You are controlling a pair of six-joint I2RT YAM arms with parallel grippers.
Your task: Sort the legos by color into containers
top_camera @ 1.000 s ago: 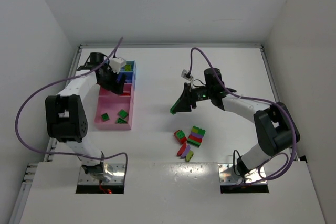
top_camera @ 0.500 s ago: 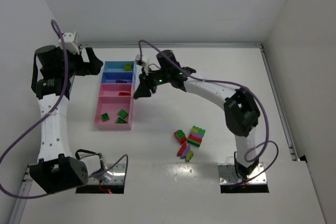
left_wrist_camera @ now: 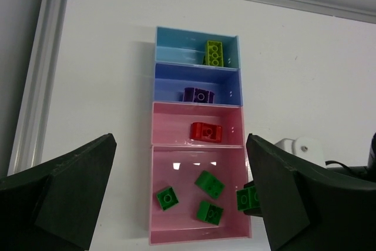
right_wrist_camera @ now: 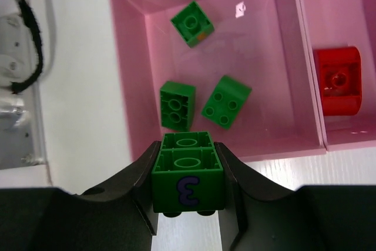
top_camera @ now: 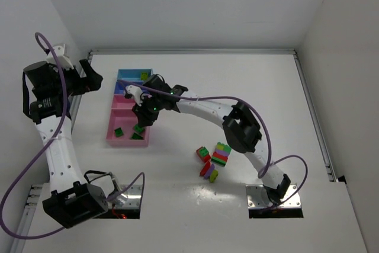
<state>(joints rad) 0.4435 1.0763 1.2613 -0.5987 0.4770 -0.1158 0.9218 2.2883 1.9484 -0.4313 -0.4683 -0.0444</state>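
Observation:
The joined trays (top_camera: 127, 114) lie at the left of the table. In the left wrist view the light blue tray (left_wrist_camera: 176, 42) holds a yellow-green brick (left_wrist_camera: 214, 53), the darker blue tray a purple brick (left_wrist_camera: 198, 94), the small pink tray a red brick (left_wrist_camera: 206, 131), and the large pink tray (left_wrist_camera: 176, 163) three green bricks. My right gripper (right_wrist_camera: 188, 163) is shut on a green brick marked "3" (right_wrist_camera: 188, 189), held over the large pink tray's (right_wrist_camera: 276, 145) rim. My left gripper (left_wrist_camera: 181, 145) is open and empty, high above the trays.
Loose legos lie near the table's front middle: a multicoloured stack (top_camera: 222, 153), a red and green block (top_camera: 203, 153), and a red brick (top_camera: 205, 169) beside a purple and yellow-green piece (top_camera: 212, 175). The left arm (top_camera: 56, 140) stands tall at the table's left edge.
My right gripper swung left from the table's middle to the large pink tray, carrying the green brick. My left arm lifted off the trays and pulled back to the upper left.

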